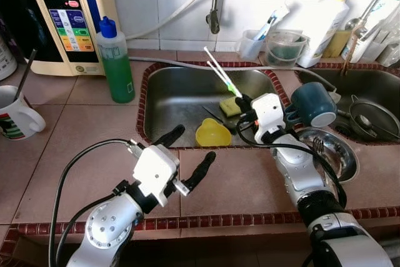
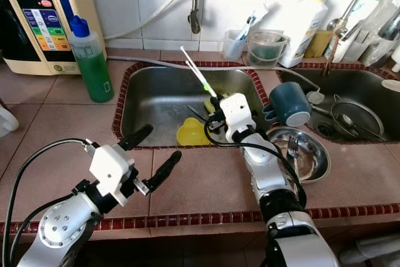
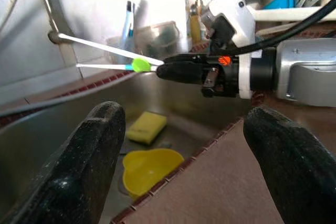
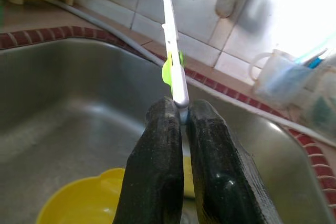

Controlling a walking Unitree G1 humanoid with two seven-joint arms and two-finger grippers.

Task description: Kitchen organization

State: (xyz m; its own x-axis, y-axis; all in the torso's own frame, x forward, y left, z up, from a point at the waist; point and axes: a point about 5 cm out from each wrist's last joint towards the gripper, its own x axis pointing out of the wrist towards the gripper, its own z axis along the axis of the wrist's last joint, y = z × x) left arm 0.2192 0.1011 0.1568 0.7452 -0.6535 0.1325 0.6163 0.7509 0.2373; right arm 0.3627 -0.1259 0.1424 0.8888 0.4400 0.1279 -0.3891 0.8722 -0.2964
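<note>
The right gripper (image 1: 242, 100) is reaching out over the near right part of the left sink (image 1: 181, 89), its fingers (image 4: 157, 161) clenched on the white chopsticks (image 1: 219, 73); the sticks are pointing up and to the far left above the basin, and a small green piece (image 4: 169, 69), perhaps a clip or joiner, is sitting on them just beyond the fingertips. Below the gripper, on the sink floor, a yellow cup (image 1: 213, 133) is lying near the front wall, and a yellow sponge (image 1: 230, 105) is resting just behind it. The left gripper (image 1: 190, 154) is hovering over the tiled counter (image 1: 94, 123) just in front of the sink's near rim, its fingers (image 3: 94, 156) spread wide and grasping nothing. A green bottle (image 1: 115, 60) with a blue cap is standing upright on the counter just left of the sink; a white appliance (image 1: 62, 17) is standing behind it against the wall; a mug (image 1: 17, 114) is sitting at the far left edge. A blue mug (image 1: 312, 104) is tilting on its side just right of the right arm, and a steel bowl (image 1: 331, 151) is sitting on the counter near it; the right sink (image 1: 362, 92) is holding a strainer (image 1: 374, 118). Clear cups (image 1: 275, 45) and a white bottle (image 1: 325, 20) are lining the far ledge.
</note>
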